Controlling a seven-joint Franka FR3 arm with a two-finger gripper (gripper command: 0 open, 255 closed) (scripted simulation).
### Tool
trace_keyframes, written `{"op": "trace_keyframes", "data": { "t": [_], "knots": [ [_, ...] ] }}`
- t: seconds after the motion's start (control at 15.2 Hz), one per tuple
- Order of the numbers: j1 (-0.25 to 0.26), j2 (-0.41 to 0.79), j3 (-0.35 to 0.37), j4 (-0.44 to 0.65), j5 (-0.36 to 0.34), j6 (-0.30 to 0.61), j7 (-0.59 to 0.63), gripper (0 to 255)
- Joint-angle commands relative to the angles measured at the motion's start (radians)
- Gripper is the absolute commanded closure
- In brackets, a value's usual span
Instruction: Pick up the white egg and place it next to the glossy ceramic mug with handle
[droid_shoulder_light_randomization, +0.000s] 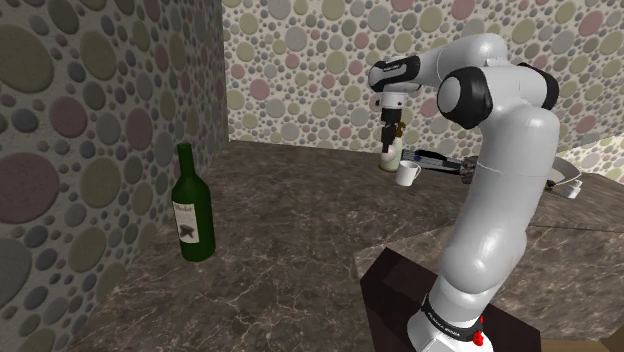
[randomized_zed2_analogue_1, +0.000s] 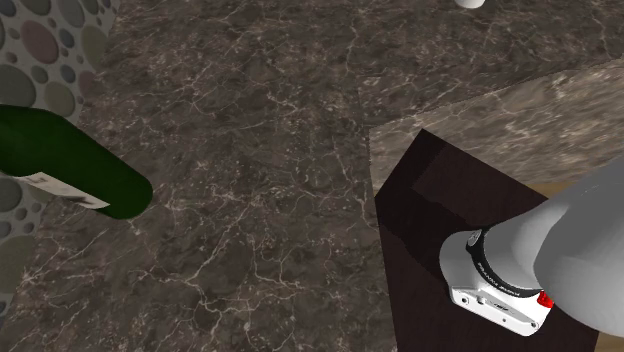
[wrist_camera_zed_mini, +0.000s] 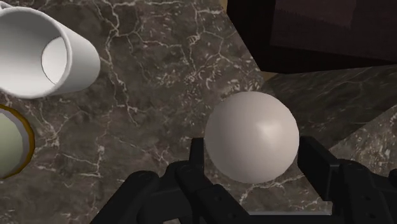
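**Pincer (wrist_camera_zed_mini: 256, 158) grips white egg (wrist_camera_zed_mini: 252, 137)**

Shoulder view: the pincer (droid_shoulder_light_randomization: 392, 133) hangs near the white mug (droid_shoulder_light_randomization: 407, 174), higher than it.
Second exterior view: a green bottle (randomized_zed2_analogue_1: 70, 165) stands on the worktop (randomized_zed2_analogue_1: 250, 120), well apart from the mug.
Wrist view: both fingers clasp the egg near the mug (wrist_camera_zed_mini: 48, 57).

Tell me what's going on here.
The white arm's black gripper has a white egg clasped between its fingers, over the dark marble counter. A white mug sits close by, so the egg looks nearly ready to be set down next to it. A green bottle stands farther off by the spotted wall.
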Motion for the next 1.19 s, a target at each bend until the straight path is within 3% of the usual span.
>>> {"op": "trace_keyframes", "data": {
  "t": [0.0, 0.4, 1.12],
  "knots": [
    [-0.038, 0.094, -0.014, 0.113, 0.039, -0.029, -0.055, 255],
    [-0.197, 0.365, -0.02, 0.483, 0.147, -0.15, -0.176, 255],
    [-0.173, 0.358, -0.014, 0.32, 0.145, 0.003, -0.174, 255]
  ]
}}
